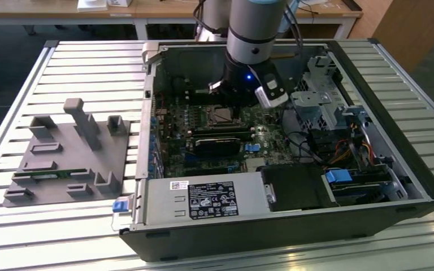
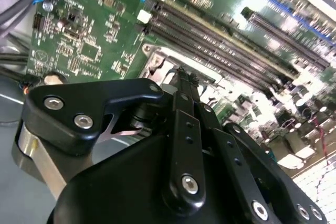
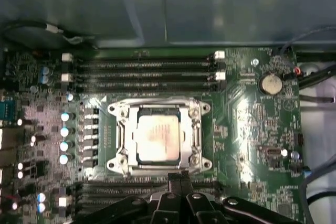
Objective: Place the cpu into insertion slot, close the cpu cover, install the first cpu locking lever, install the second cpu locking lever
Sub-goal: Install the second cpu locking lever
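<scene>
Your arm hangs inside the open computer case (image 1: pixel 420 186), over the green board (image 3: pixel 252 124). The cpu cover (image 3: pixel 121 129) lies flat over the insertion slot (image 3: pixel 197 135), and the cpu (image 3: pixel 157 137) sits inside. Your gripper (image 3: pixel 178 178) looks pressed together, just beside the cover's edge, maybe touching it.

Robotics lab or workshop: slatted aluminium bench (image 1: pixel 21 237), opened desktop computer case (image 1: pixel 277 237) lying on it, grey fixture block (image 1: pixel 70 161) beside, wooden desks (image 1: pixel 164 11) behind far edge.
</scene>
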{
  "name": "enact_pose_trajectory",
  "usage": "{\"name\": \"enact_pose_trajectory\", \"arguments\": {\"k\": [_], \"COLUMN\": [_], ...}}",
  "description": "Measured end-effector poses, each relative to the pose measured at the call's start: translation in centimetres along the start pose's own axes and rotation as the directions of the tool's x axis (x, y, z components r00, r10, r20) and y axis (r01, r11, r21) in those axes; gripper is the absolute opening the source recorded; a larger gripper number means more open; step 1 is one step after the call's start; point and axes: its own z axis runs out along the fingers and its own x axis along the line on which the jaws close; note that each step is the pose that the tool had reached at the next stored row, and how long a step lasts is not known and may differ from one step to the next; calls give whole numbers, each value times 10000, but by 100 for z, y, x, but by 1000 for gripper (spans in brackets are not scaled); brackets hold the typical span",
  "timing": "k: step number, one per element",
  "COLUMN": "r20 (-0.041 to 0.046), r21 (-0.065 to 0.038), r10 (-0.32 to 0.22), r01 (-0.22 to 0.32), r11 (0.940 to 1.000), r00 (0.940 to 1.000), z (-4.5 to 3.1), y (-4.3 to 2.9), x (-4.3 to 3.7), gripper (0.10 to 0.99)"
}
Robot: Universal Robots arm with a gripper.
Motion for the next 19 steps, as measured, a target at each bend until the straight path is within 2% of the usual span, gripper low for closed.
{"name": "enact_pose_trajectory", "arguments": {"k": [1,3,5,6,9,11,19], "r20": [-4,-15,-23,-23,-25,-25,-37], "r21": [-114,-423,-680,-709,-710,-712,-714], "r10": [-1,-3,-6,-7,-7,-6,-65], "r01": [1,3,4,5,5,5,62], "r11": [9999,9991,9977,9975,9975,9975,9974], "r00": [10000,10000,10000,10000,10000,10000,10000], "z": [0,2,7,7,8,11,65], "y": [-18,-37,-44,-47,-61,-93,-148], "x": [-1,-1,-2,-2,-2,-2,-3], "gripper": [102,102,102,102,102,102,102]}}
